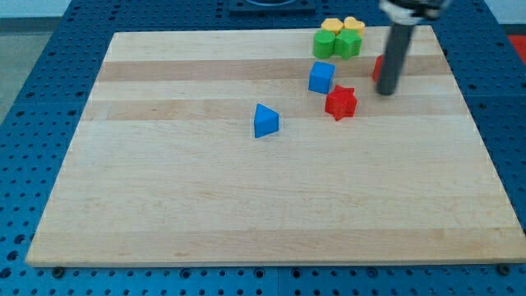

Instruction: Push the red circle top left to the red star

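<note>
The red star (341, 102) lies on the wooden board (246, 205), right of centre near the view's top. The red circle (378, 67) is to its upper right, mostly hidden behind my rod; only a red sliver shows at the rod's left side. My tip (385, 92) rests on the board just below and right of that sliver, to the right of the red star. A blue cube (321, 77) sits just up and left of the red star.
A blue triangular block (265, 121) lies near the board's middle. At the view's top a cluster holds a green block (324, 44), a green star-like block (348, 43), and two yellow blocks (332, 26) (353, 25). Blue pegboard surrounds the board.
</note>
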